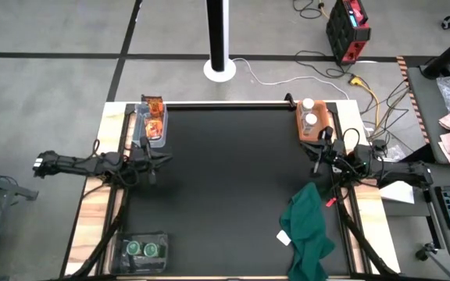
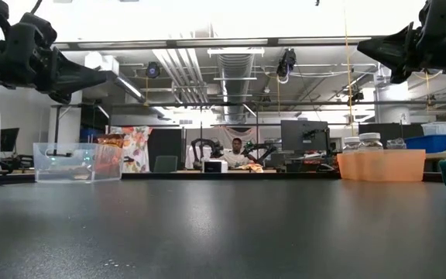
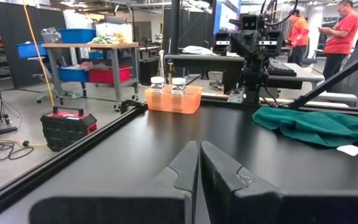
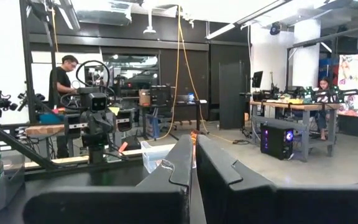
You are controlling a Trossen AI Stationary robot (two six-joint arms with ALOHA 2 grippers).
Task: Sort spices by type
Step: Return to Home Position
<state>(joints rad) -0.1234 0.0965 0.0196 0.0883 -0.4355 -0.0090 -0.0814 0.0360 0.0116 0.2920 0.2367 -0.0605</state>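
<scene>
I'm holding left claw (image 1: 156, 161) and right claw (image 1: 317, 162) pinched shut, empty, over the bench's (image 1: 233, 195) opposite edges. The spices (image 1: 310, 119) are sitting in bins (image 1: 116, 251) at its corners, none lying between the claws.

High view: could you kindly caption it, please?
Spices sorted into three bins; left arm, right arm idle at table sides.

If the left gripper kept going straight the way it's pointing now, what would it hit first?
Nothing nearby: the left gripper points across bare black mat. First in line looks like the right gripper facing it, though depth is unclear.
</scene>
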